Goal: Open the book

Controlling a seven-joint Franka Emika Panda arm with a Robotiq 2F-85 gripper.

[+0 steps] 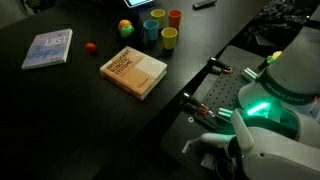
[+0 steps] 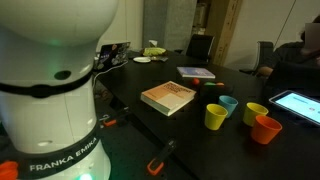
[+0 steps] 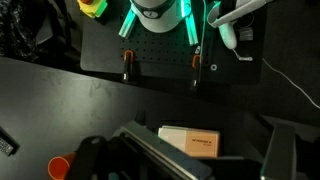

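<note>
- Robotiq gripper (image 3: pixel 185 142) appears only in the wrist view, as two dark fingers (image 3: pixel 92 155) rising from the bottom edge. They are spread wide apart and grasp nothing.
- Seen in the gap between those fingers, well below them, is the book (image 3: pixel 190 142). It lies flat on the black table (image 3: pixel 60 100).
- In both exterior views the book (image 1: pixel 135 72) (image 2: pixel 168 97) is closed, with its tan cover and dark red lettering facing up. It sits near the middle of the table, and nothing touches it.
- A cluster of four coloured cups (image 1: pixel 169 38) (image 2: pixel 216 117) stands near the book, apart from it.
- A thin blue-grey book (image 1: pixel 48 48) (image 2: pixel 196 72) lies farther along the table, well apart from the tan one.
- A small red ball (image 1: pixel 90 46) rests between the two books.
- The robot's white base (image 1: pixel 270 90) (image 2: pixel 50 80), lit with a green glow, is mounted at the table's edge.
</note>
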